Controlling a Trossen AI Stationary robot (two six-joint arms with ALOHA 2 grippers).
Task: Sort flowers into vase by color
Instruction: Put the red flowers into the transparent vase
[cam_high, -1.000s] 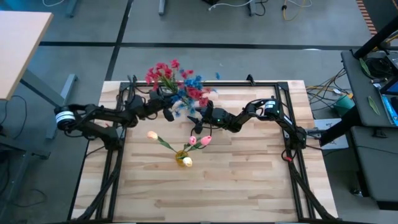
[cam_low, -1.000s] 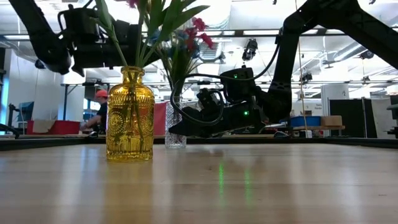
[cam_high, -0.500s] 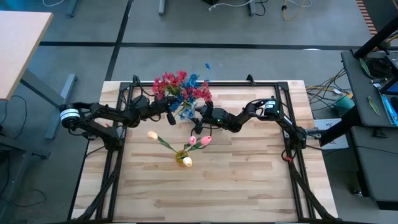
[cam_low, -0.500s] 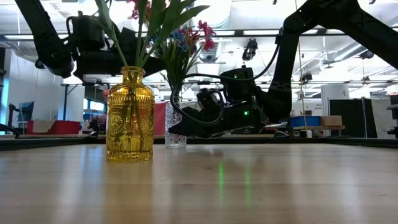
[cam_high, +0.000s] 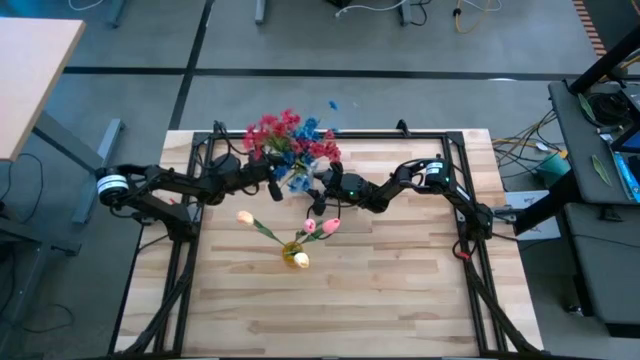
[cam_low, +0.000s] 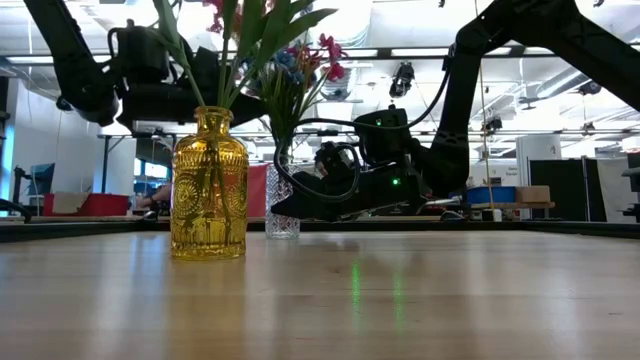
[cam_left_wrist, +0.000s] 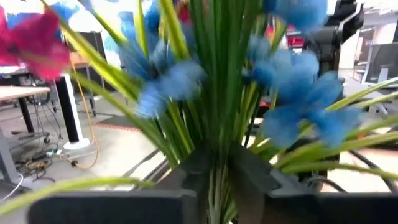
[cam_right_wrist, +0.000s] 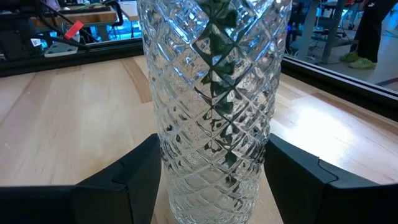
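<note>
Left gripper (cam_left_wrist: 214, 180), closed on a bunch of green stems with blue blossoms (cam_left_wrist: 292, 118) and red blossoms (cam_high: 268, 133), above the clear cut-glass vase (cam_right_wrist: 214, 106). Right gripper (cam_right_wrist: 211, 180), fingers spread either side of that vase's base, apparently bracing it; contact hard to confirm. Stems already down inside the glass. Nearer the table middle, amber glass vase (cam_low: 209, 185) holding pink and cream tulips (cam_high: 320, 227). Sorting seemingly nearly done: only release of the bunch left. Clear vase near the table's (cam_high: 400, 290) far edge; open wood on the near side.
</note>
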